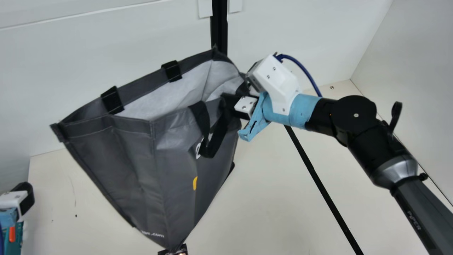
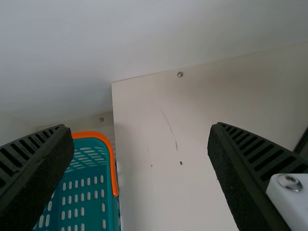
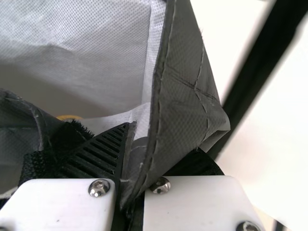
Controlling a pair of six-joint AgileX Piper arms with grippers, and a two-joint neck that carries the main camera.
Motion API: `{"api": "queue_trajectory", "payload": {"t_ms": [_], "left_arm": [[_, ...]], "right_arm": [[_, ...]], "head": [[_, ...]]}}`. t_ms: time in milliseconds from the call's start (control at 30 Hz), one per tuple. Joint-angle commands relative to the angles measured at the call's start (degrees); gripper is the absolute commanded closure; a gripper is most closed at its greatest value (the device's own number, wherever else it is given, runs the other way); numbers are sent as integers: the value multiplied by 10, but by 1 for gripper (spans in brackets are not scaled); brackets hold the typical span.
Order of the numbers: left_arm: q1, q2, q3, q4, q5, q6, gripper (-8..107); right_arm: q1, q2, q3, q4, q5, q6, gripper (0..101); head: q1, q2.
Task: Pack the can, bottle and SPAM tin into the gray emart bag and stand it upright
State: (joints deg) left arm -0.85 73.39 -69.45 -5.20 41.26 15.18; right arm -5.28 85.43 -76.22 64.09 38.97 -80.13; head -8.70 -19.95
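The gray bag [image 1: 177, 148] hangs open-mouthed in the main view, tilted, its white lining showing. My right gripper [image 1: 233, 104] holds it at the rim's right side. In the right wrist view the fingers of my right gripper [image 3: 132, 178] are shut on the rim of the bag [image 3: 185, 82], one inside it and one outside. My left gripper [image 1: 26, 200] is at the main view's left edge, apart from the bag. Seen from its wrist, my left gripper [image 2: 139, 159] is open with nothing between its fingers. Below the bag, a small dark object [image 1: 182, 250] is partly covered by it.
A teal basket with an orange rim [image 2: 108, 154] stands near my left gripper. A black strip [image 1: 325, 191] runs across the cream table [image 1: 269, 212] below my right arm. White walls close off the back and right side, with a black post [image 1: 219, 28] behind the bag.
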Motion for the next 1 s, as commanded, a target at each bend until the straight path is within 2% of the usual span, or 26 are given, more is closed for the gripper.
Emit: {"api": "queue_trajectory", "payload": {"t_ms": [0,167,433,667,967], "left_arm": [[0,0,0,0,0,0,9],[0,0,0,0,0,0,9],[0,0,0,0,0,0,9],[0,0,0,0,0,0,9],[0,0,0,0,0,0,9]], "right_arm": [[-11,-2,-3,-3,-7,4,101],[-40,-5,-15,-24,-30,23,101],[-86,-6,-36,-85,-80,72,101],[-125,-2,-50,-161,-112,142,101],[-178,7,-72,-272,-131,232,101]], "head": [[-13,0],[-13,0],[-13,0],[-13,0],[-13,0]]}}
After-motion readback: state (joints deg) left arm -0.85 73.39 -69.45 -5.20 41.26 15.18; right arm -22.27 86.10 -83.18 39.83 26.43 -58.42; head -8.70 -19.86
